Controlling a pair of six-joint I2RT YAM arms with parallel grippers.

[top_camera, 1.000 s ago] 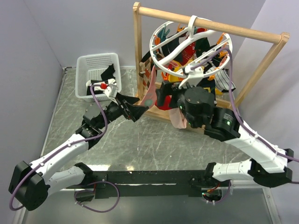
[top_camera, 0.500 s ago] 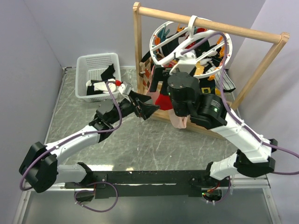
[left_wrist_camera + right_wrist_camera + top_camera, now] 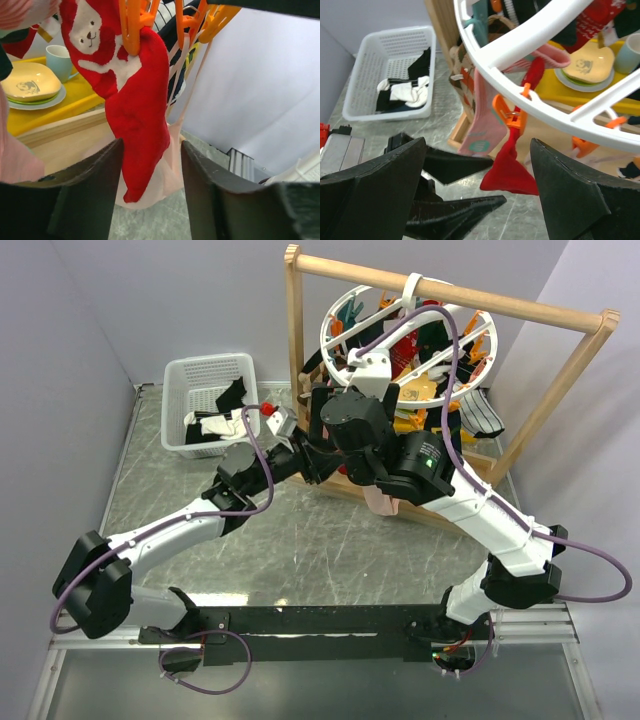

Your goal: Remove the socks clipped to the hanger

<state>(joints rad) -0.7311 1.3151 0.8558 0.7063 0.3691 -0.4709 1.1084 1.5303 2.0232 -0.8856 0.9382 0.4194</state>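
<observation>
2 arms moved in on hanger (image 3: 540, 35) | left gripper (image 3: 151, 150) narrowing, half-open, straddles red sock (image 3: 140, 110), no clamp yet | right gripper (image 3: 477, 145) wide, empty | pull from orange clip (image 3: 131, 25) likely next

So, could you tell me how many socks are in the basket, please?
2 distinguishable: a black sock by the right wall of the basket and a black-and-white bundle at its front. The bundle may hold more than one.
</observation>
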